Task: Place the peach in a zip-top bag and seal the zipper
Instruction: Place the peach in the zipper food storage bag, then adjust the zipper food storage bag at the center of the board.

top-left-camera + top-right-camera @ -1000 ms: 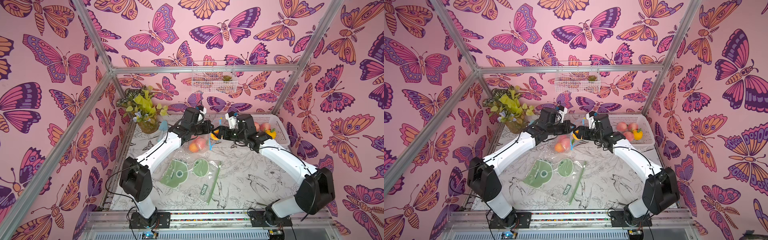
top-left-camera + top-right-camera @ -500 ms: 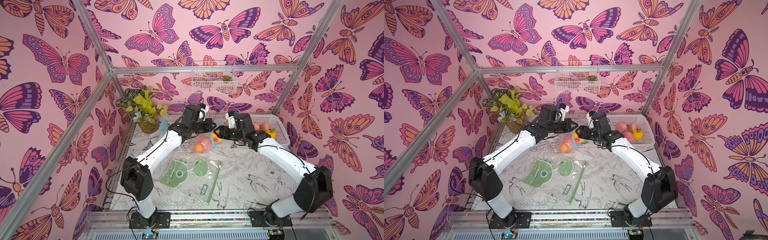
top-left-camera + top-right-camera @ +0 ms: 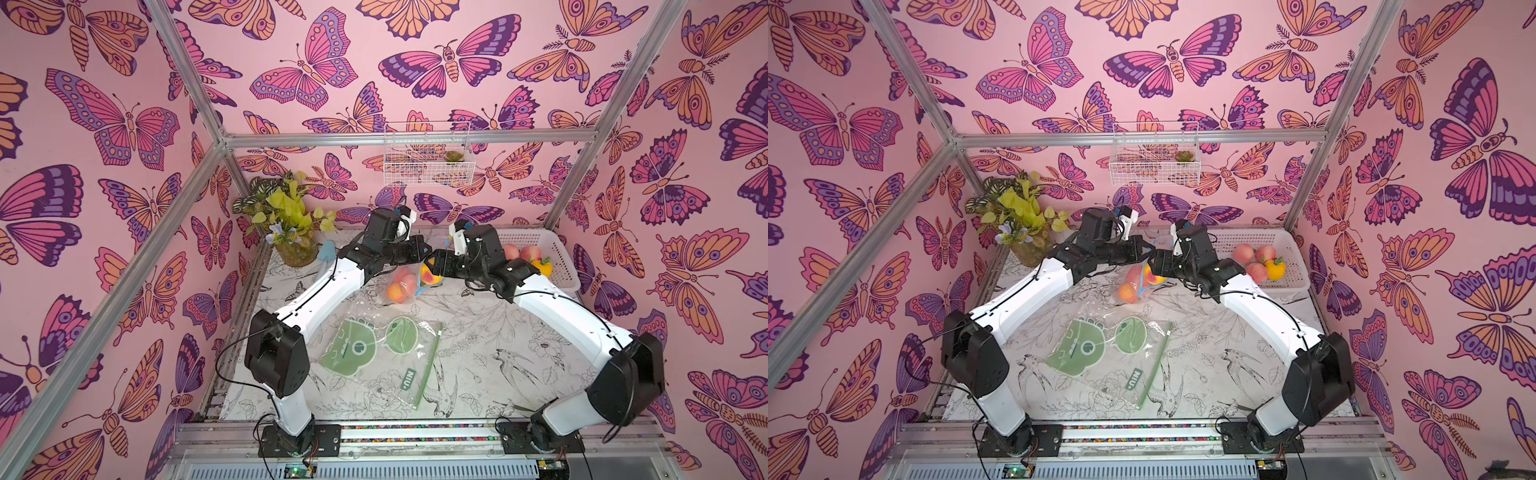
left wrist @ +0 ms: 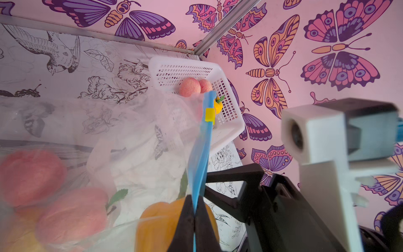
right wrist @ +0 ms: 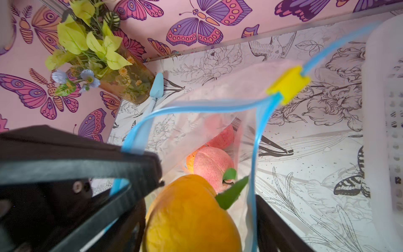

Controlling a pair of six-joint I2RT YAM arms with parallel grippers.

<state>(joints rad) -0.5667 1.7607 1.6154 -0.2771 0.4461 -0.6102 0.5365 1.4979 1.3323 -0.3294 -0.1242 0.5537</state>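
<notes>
A clear zip-top bag (image 3: 409, 297) with a blue zipper strip hangs above the table at the back, and three peaches (image 3: 397, 289) lie in its bottom. My left gripper (image 4: 193, 215) is shut on the blue strip (image 4: 201, 152) at one end of the bag's mouth. A yellow slider (image 5: 287, 86) sits on the strip at the far end, and the mouth gapes open. My right gripper (image 5: 202, 218) is open around an orange-yellow peach (image 5: 192, 216) with a green leaf, right at the mouth. Both top views show the two grippers meeting there, peach (image 3: 1152, 276) between them.
A white basket (image 3: 557, 257) at the back right holds more peaches (image 3: 519, 252). A second clear bag (image 3: 382, 353) with green prints lies flat mid-table. A potted plant (image 3: 291, 224) and a blue scoop (image 3: 327, 251) stand at the back left. A wire basket (image 3: 428, 162) hangs on the wall.
The hanging bag swayed slightly to the right. Both grippers stay at the bag's mouth, the left with the same hold.
</notes>
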